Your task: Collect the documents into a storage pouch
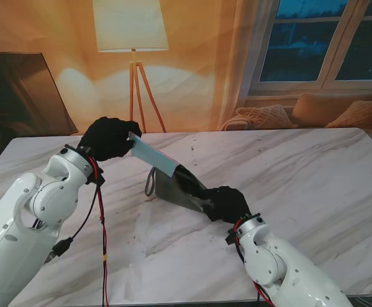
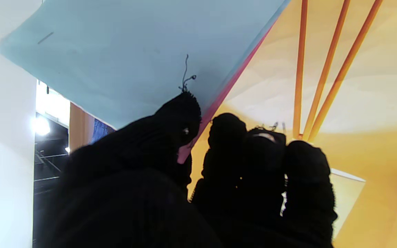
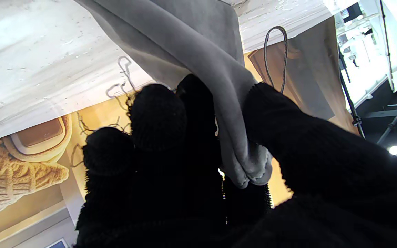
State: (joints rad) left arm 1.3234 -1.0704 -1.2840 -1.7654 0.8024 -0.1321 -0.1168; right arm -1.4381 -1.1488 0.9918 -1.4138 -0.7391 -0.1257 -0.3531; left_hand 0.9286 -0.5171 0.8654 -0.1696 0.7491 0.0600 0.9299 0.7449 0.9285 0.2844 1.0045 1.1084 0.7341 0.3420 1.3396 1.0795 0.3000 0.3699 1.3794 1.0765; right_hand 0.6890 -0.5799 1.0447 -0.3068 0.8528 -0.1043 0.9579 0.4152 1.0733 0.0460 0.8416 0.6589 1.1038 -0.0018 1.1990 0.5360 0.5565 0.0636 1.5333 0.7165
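I see a marble tabletop (image 1: 314,173) with wide bare stretches to my right and along the near edge, and nothing close to any edge but my own two arms rising from the near corners. There is one gray pouch (image 1: 176,188) near the middle of the tabletop, and one light blue document (image 1: 152,155) with a thin red edge that shows in the left wrist view (image 2: 126,58). My left hand (image 1: 109,137) is raised on the left side, farther from me than the pouch, its black-gloved fingers closed on the upper end of the document; in the left wrist view the thumb presses one face and the other fingers (image 2: 226,137) curl behind it. The document tilts down toward the pouch, its lower end right at the pouch's upper rim; I cannot tell whether it has entered. My right hand (image 1: 227,203) sits low, nearer to me and right of the pouch, pinching the pouch's fabric. In the right wrist view the gray cloth (image 3: 219,86) is bunched between thumb and fingers, lifted off the tabletop at that end. One thin cord loop (image 1: 151,182) hangs from the pouch's far-left end, clear of the tabletop.
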